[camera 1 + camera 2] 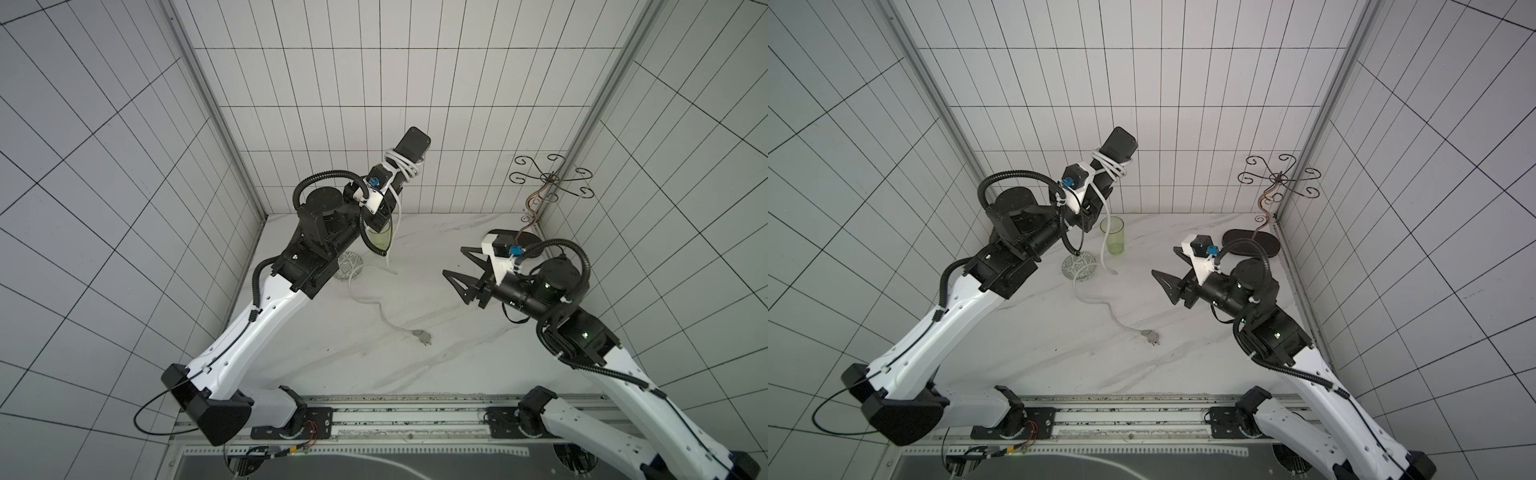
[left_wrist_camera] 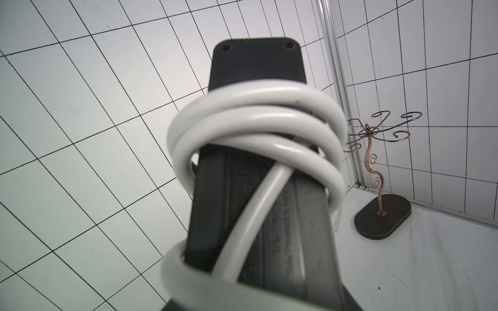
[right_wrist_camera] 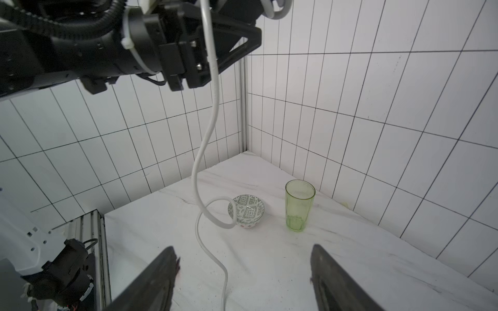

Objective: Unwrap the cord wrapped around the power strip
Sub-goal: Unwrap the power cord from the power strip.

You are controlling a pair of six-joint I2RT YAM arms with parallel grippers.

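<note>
High above the glass (image 1: 1112,235) (image 3: 299,204), clear of the table (image 1: 332,353), the power strip (image 1: 411,143) (image 2: 256,62) hangs in the left gripper (image 1: 1102,189), jaws clamped on its near end. Its long axis is roughly level: the free end is aimed at the back wall. It is a flat black plastic bar with rounded corners. The plain ribbed back faces the left wrist camera, with two screw holes at the far end.

The cord (image 1: 401,166) (image 2: 256,107) is smooth, round and white. About three turns circle the bar's middle, one strand crosses the back diagonally, and another turn sits near the held end. The loose length (image 3: 213,107) drops beside the glass and curls into a loop by the bowl (image 3: 246,211); contact there is unclear. It then snakes over the marble to the grey plug (image 1: 1152,337), which lies flat well nearer the robot than the glass.

The right gripper (image 1: 453,259) (image 3: 244,247) is across the table from the glass with its black fingers spread wide and nothing between them.

The glass is green, see-through and upright. The bowl just beside it is small, with a grey pattern. The stand (image 2: 377,161) is curly copper wire on a dark oval base, far off in the other back corner.
</note>
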